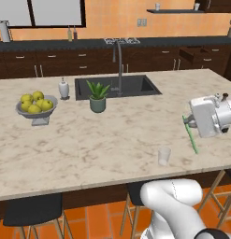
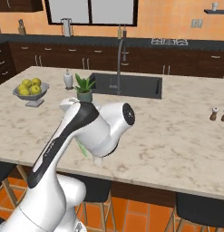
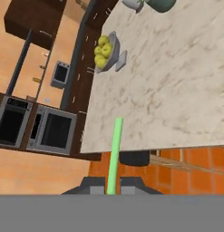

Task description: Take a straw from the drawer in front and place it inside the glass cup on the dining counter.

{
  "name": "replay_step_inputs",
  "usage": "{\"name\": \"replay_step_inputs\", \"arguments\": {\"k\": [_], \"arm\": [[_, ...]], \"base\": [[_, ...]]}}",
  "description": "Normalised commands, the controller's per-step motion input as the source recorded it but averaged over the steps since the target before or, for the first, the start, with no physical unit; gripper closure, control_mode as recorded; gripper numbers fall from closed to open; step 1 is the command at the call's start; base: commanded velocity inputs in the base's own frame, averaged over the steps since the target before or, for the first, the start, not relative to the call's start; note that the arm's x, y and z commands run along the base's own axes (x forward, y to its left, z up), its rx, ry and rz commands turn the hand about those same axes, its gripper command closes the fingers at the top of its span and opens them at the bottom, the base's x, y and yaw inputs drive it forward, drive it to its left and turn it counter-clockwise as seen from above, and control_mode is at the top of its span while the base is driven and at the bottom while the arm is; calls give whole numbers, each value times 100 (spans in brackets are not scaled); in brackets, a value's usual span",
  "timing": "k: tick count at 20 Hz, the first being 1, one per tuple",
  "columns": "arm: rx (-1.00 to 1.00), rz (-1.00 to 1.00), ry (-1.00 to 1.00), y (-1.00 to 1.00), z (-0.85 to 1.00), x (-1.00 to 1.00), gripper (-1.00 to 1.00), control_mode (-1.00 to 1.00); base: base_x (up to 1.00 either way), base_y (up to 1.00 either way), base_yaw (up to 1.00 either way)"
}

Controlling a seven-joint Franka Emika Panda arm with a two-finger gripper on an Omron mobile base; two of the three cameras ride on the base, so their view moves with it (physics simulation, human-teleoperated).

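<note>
My gripper [image 1: 189,123] hovers over the right part of the dining counter [image 1: 112,135], shut on the straw [image 1: 191,136]. The thin green straw slants down from the fingers, its lower end to the right of the glass cup [image 1: 164,155] and apart from it. The small clear cup stands near the counter's front edge. In the hand view the straw [image 3: 115,154] rises from between the two dark fingertips [image 3: 93,186], crossing the edge of the counter [image 3: 177,90]. In the right base view my arm hides most of the straw [image 2: 82,148]. A dark drawer [image 1: 197,52] stands pulled out in the back cabinets, far right.
A bowl of yellow-green fruit [image 1: 36,106], a white soap bottle [image 1: 64,88] and a potted plant [image 1: 97,98] stand left of centre by the inset sink [image 1: 131,86] and its faucet [image 1: 119,60]. Two small shakers [image 2: 214,113] sit at the right. Dark stools [image 1: 32,210] stand under the front edge.
</note>
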Motion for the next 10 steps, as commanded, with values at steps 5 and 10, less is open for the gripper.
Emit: {"name": "replay_step_inputs", "arguments": {"k": [5, 10], "arm": [[6, 16, 1, 0, -23, 8, 100, -100], [1, 16, 1, 0, -37, 9, 100, -100]], "base": [[0, 0, 0], [0, 0, 0]]}}
